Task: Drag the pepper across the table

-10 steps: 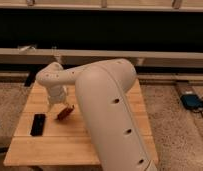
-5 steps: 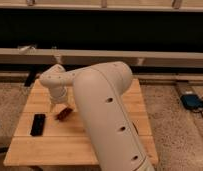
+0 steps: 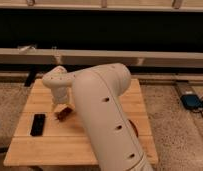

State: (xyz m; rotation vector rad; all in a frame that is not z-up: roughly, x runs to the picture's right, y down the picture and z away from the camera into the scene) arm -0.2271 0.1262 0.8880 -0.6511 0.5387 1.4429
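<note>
My gripper [image 3: 59, 105] hangs low over the left of the table [image 3: 45, 148], jaws spread wide, tips just above or touching the pepper [image 3: 64, 113]; I cannot tell which. Over the last second my arm has shifted slightly, yet the pepper lies where it did, right of the phone [image 3: 38, 124], so the drag seems not yet begun. My bulky arm hides the table's middle.
</note>
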